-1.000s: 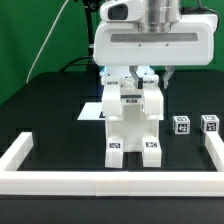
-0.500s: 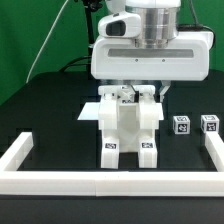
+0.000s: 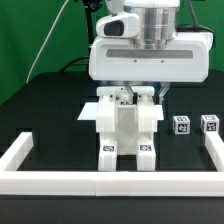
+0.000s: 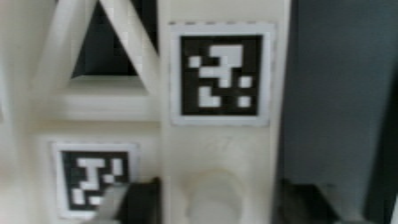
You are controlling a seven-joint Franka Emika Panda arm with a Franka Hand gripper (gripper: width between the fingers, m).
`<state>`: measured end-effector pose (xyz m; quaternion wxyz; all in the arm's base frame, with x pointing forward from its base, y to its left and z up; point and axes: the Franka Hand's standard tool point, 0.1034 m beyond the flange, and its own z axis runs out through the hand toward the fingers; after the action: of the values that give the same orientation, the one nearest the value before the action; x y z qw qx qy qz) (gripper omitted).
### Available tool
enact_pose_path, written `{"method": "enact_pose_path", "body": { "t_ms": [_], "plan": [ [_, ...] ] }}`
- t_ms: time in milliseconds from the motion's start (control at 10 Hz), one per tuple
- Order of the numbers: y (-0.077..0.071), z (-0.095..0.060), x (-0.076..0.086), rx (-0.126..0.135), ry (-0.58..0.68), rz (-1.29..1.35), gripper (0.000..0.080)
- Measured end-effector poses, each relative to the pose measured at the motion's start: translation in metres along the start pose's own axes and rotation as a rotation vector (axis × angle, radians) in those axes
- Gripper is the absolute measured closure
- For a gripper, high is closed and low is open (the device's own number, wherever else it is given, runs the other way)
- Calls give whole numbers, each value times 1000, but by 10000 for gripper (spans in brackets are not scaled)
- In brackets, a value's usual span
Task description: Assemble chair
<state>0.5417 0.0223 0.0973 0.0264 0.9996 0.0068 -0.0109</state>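
Pincer is hanging low at frame centre and appears to be clamping the top of the chair. The chair is lying tipped over on the table, just behind the front rail. Risk, as judged: if the grip is sitting off-centre or any downward push is going in tilted, the upper joint may be jamming half-seated, or the chair may be tipping or skidding on the table.

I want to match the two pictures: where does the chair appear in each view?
Exterior view: the chair lies at the picture's centre, under the arm.
Wrist view: it fills the picture, very close.
Shared landmark: black-and-white square tags on its white parts.
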Motion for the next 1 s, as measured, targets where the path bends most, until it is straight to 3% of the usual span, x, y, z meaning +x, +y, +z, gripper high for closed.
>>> {"method": "enact_pose_path", "body": {
  "t_ms": [200, 500, 1000],
  "plan": [
    [0, 0, 0, 0, 0, 0, 192],
    [0, 0, 0, 0, 0, 0, 152],
    [0, 0, 0, 0, 0, 0, 151]
  ]
}}
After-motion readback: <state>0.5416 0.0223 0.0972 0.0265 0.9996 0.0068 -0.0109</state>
